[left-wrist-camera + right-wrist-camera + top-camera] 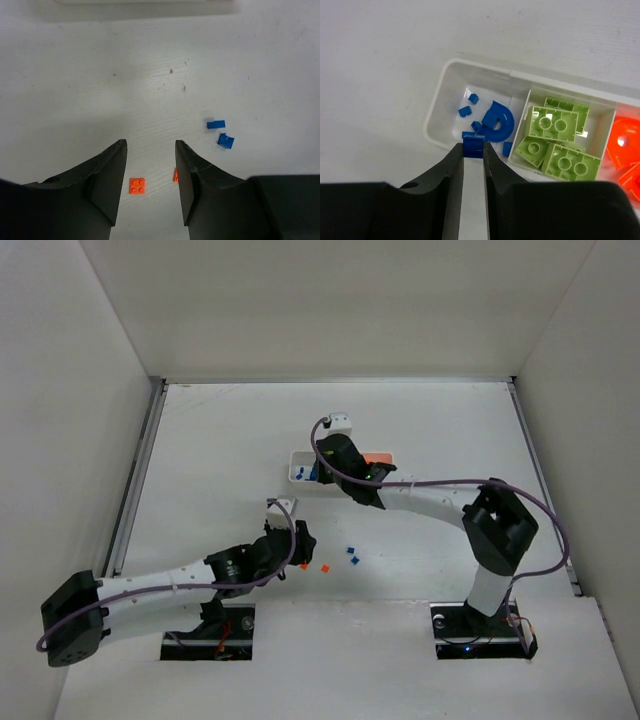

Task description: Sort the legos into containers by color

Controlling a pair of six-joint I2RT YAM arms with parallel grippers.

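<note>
**A:** Since the left fingers (119, 157) hang wide apart and empty over the surface (100, 75), what should they go for?

**B:** The orange brick (137, 185), square with four studs, lying between them. I'd drop straight down and pinch its flat sides. An orange speck (175, 175) peeks out by one finger, and two small blue pieces (216, 124) lie a little beyond, off to the side.

**A:** And farther off?

**B:** The right fingers (459, 154) pinch a small blue brick (473, 148) just over the near wall of the tray (436, 102), at its end compartment. I'd push on a touch before letting go, so the piece clears the rim. Inside lie blue bits and a blue arch (497, 120). Studded green bricks (555, 125) fill the middle compartment, with orange pieces (625, 145) past them.
</note>
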